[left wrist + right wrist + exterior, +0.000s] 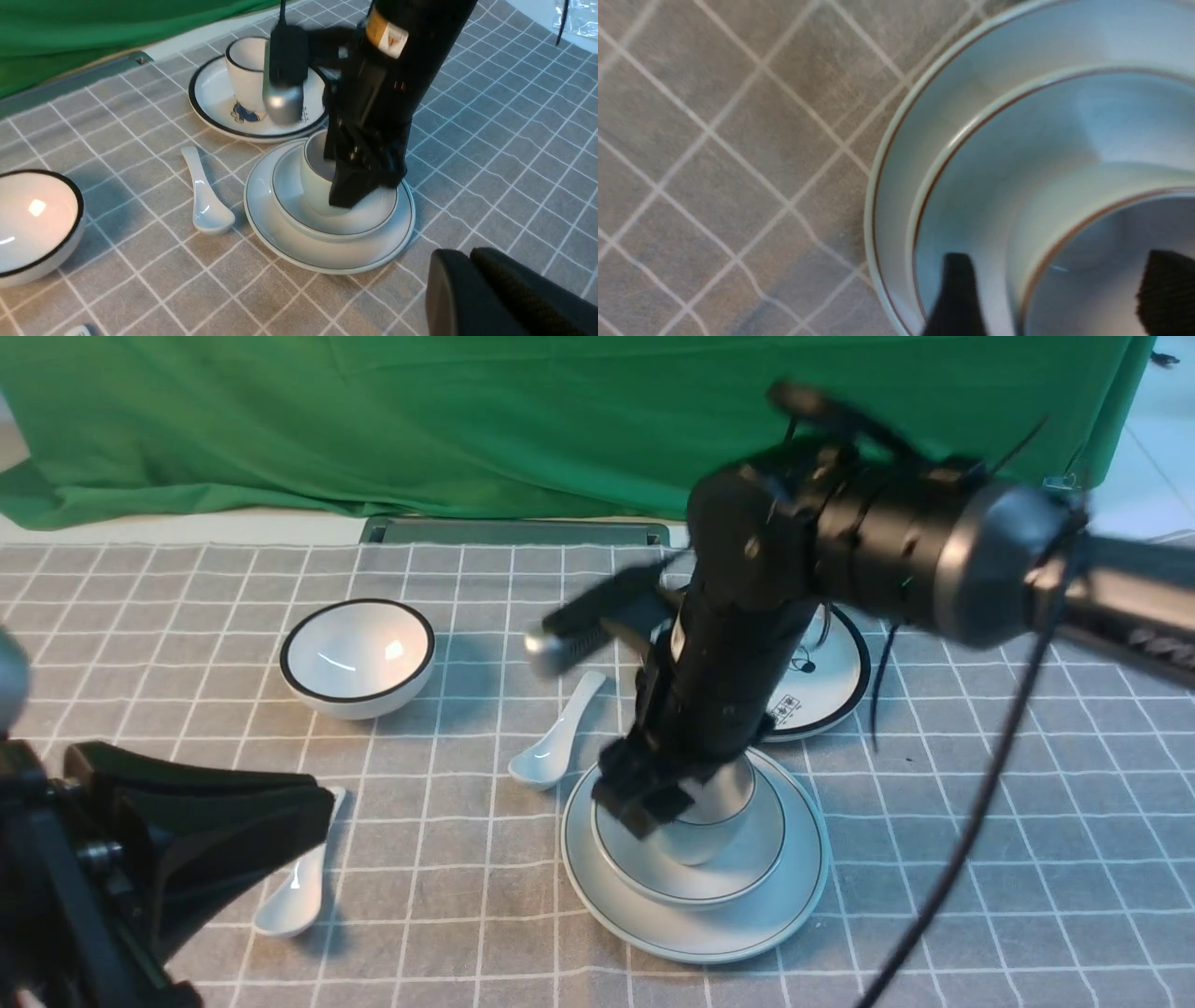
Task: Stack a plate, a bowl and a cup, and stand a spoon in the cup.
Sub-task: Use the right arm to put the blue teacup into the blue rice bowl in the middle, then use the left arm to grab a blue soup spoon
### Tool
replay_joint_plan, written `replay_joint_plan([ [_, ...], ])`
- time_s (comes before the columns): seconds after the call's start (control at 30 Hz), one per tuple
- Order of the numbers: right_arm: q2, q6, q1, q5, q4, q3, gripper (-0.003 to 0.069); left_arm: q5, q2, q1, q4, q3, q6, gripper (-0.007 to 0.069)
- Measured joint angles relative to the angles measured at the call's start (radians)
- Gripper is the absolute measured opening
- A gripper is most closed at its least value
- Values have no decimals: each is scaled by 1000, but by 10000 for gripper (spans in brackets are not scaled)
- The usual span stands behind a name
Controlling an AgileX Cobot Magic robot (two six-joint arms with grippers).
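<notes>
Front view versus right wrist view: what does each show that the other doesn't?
Front only: one spoon lying beside the plate, a second spoon at near left, the black-rimmed bowl. Right wrist only: the right end effector's stance, open, one finger outside the cup wall, one inside. Both: cup in pale bowl on plate.

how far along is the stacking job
Done: the cup sits in the bowl on the plate. In hand: the right hand is open astride the cup's rim. To do: the plain spoon lies on the cloth beside the plate, not yet in the cup.
</notes>
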Motion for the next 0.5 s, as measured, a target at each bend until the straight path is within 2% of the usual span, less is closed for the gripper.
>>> replay_joint_plan([
  [0.07,-54,-1,0,17,-7,-18,536,15,46,0,9,-9,-34,17],
  [0.13,-126,-2,0,48,-38,-24,473,32,122,0,31,-30,-71,17],
  [0.33,-334,33,0,119,-179,36,171,79,339,0,69,-123,-140,17],
  [0.37,-346,34,0,120,-183,40,163,80,339,0,69,-126,-140,17],
  [0.43,-426,60,0,130,-219,96,84,82,426,0,73,-168,-143,17],
  [0.5,-467,71,0,134,-230,123,68,82,456,0,74,-186,-143,17],
])
